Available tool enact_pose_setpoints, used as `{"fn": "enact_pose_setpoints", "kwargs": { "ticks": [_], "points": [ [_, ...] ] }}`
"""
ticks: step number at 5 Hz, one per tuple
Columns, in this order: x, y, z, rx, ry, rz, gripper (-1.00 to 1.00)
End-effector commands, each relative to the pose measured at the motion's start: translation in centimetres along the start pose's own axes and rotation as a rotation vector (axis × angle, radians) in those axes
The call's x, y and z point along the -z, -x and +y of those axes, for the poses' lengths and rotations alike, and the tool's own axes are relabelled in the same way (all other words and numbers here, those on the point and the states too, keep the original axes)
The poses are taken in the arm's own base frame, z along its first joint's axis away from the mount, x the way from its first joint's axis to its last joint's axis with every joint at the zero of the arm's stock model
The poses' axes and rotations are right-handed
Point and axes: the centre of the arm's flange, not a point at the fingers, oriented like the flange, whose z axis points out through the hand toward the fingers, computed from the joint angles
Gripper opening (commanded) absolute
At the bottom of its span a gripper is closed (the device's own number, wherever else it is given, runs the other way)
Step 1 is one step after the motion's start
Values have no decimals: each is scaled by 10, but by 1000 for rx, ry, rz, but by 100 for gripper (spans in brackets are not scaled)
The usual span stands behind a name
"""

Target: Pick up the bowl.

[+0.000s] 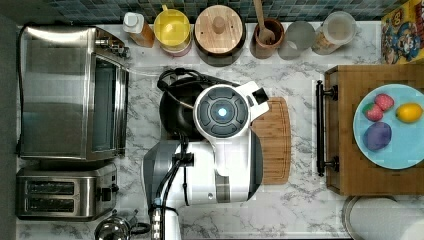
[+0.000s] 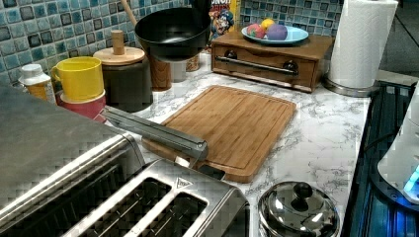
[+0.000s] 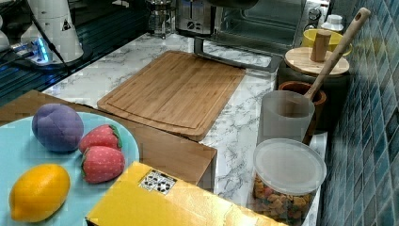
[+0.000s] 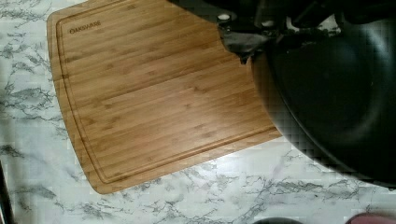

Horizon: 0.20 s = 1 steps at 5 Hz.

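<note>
Fingers clamp the rim of the bowl (image 4: 336,93) in the wrist view, closed tight on the near edge, dark finger hardware at the lip; gripper (image 4: 247,39) carries it. Bowl is black, glossy, plain inside. In the left view the bowl (image 2: 173,32) hangs in the air well above the counter, tilted a bit, in front of the tiled wall, with a dark part of the arm coming down onto its far rim. It touches nothing below. Top view: bowl (image 1: 175,107) peeks out dark under the white arm (image 1: 222,112), over the marble between the toaster oven (image 1: 72,92) and the cutting board (image 1: 272,140).

Step in hand, as I judge it: lift is done or nearly done, bowl is clear of the surface and held by one edge only. Pick-up looks essentially complete.

Next move calls for holding the grasp firm and keeping the bowl from swinging, since a rim pinch on a wide glossy bowl can slip or rotate. If more height is wanted, go straight up, slow. Watch the wooden-lidded pot (image 2: 123,74) and yellow mug (image 2: 81,76) just beyond it in the left view, plus the wooden spoon (image 3: 336,47) crock nearby. Cutting board (image 4: 154,93) below is bare, a safe spot if a set-down is needed.
</note>
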Motion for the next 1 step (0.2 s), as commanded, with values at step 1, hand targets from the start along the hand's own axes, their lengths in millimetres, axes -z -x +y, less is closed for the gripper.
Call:
{"fn": "enact_pose_setpoints", "kwargs": {
  "ticks": [1],
  "points": [
    [69,-2,-10,44,-61,133,-100]
  ]
}}
